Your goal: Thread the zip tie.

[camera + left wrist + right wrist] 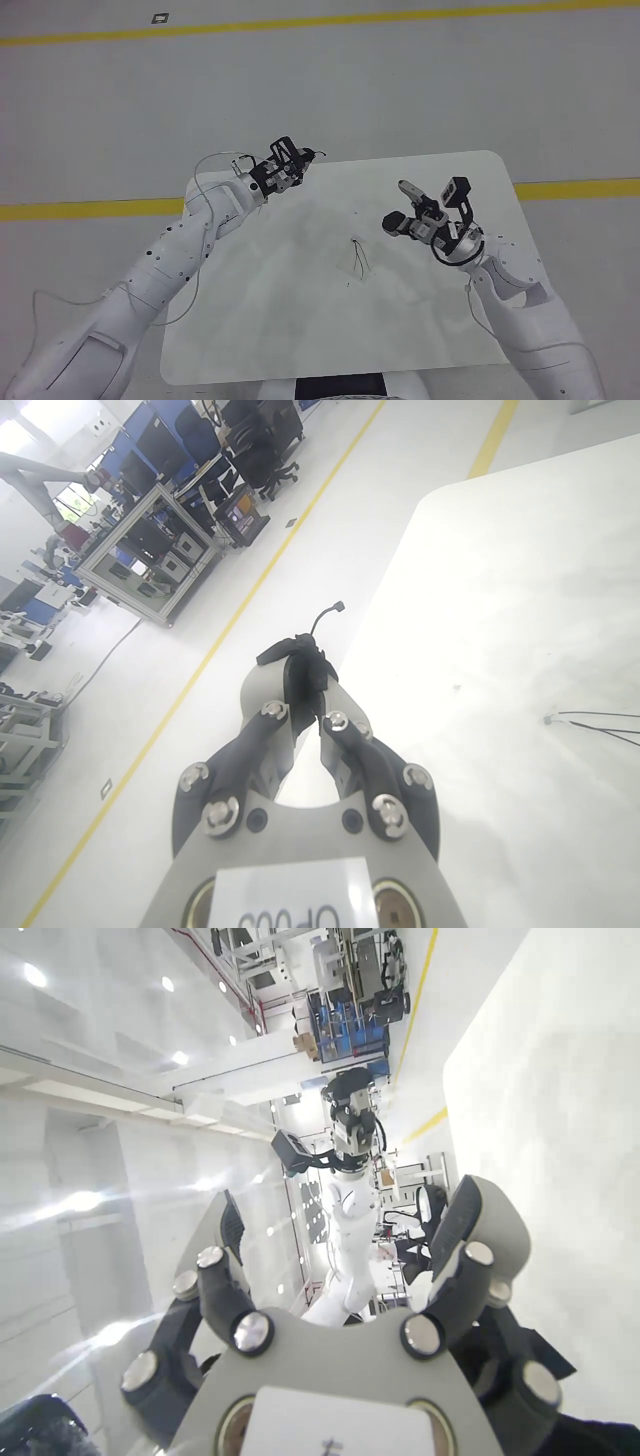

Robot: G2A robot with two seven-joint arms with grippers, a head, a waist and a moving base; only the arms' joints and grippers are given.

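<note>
L gripper (pixel 306 655) fingers pinched together on thin black plastic zip tie (pixel 327 610). Head end juts beyond fingertips, long axis roughly in line w/ them. R gripper (pixel 347 1208) fingers spread apart, empty, well apart from tie; likely must approach head-on.

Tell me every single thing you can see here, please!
table: one, white, in front of the robot.
held zip tie: one, black, pinched in the left hand, its end sticking out past the fingertips.
loose zip ties: a few thin strands, black, exact count unclear, lying mid-table.
floor lines: two, yellow, one far beyond the table, one running behind it.
floor marker: one, small dark square, beside the far yellow line.
left hand: one, grey and black, shut on the held zip tie, at the left part of the table's far edge.
right hand: one, grey and black, open and empty, above the table's right side.
</note>
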